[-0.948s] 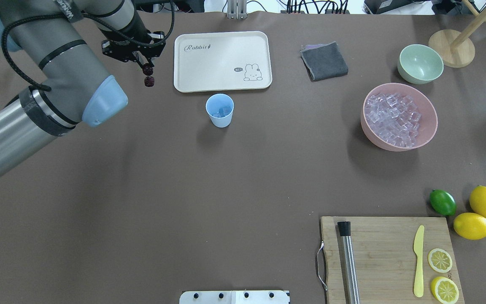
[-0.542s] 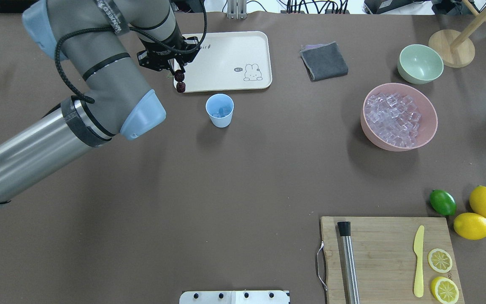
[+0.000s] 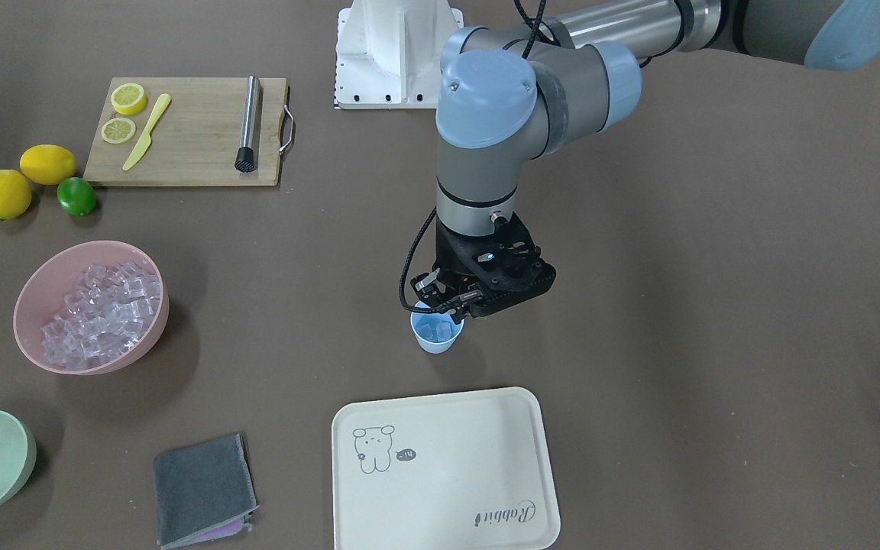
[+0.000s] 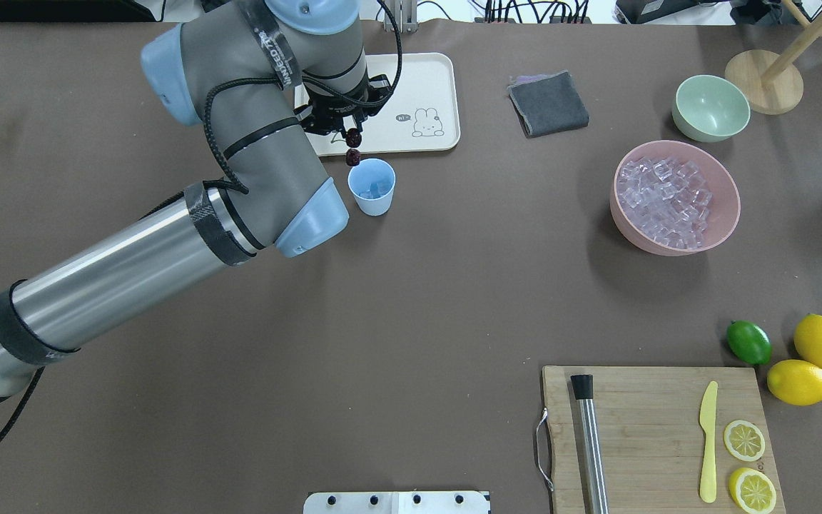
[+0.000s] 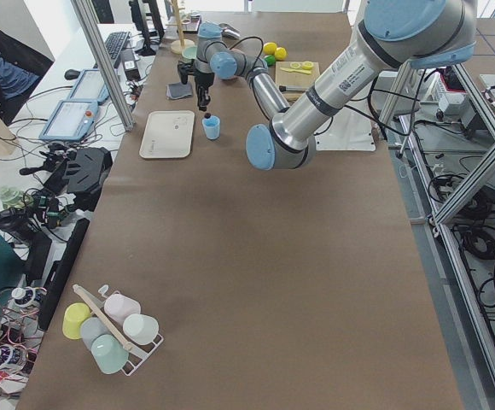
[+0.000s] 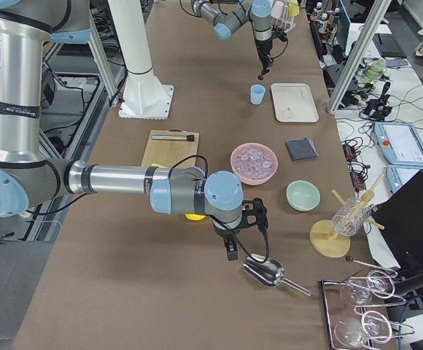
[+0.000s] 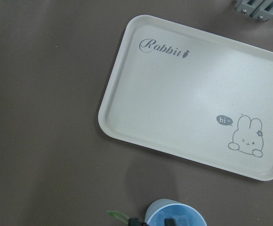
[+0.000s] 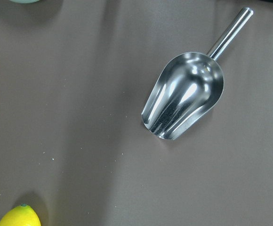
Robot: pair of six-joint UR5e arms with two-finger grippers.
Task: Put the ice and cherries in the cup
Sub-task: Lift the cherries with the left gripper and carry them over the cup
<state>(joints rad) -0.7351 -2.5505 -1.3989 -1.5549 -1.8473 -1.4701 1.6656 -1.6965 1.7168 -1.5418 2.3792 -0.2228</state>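
L gripper (image 4: 351, 130) dangles the cherries (image 4: 354, 146) right by the cup (image 4: 372, 187).

Overhead: L gripper's fingers are pinched tight on the stems. Two dark cherries hang one under the other, the lower one at the cup's far-left rim, by the tray (image 4: 425, 71). The cup holds some ice (image 4: 375, 190); more fills the pink bowl (image 4: 657, 248), well apart. Front: gripper body overlaps the cup's back rim; cherries hidden. Left side view: cherries hang just above the cup. Right side view: R gripper (image 6: 231, 248) sits low over the table (image 6: 124, 292) near a metal scoop (image 6: 266, 272); it's open. L wrist cam: tray, w/ cup rim and a green stem at bottom edge. R wrist cam: scoop lying flat, lemon (image 8: 16, 217) in corner.
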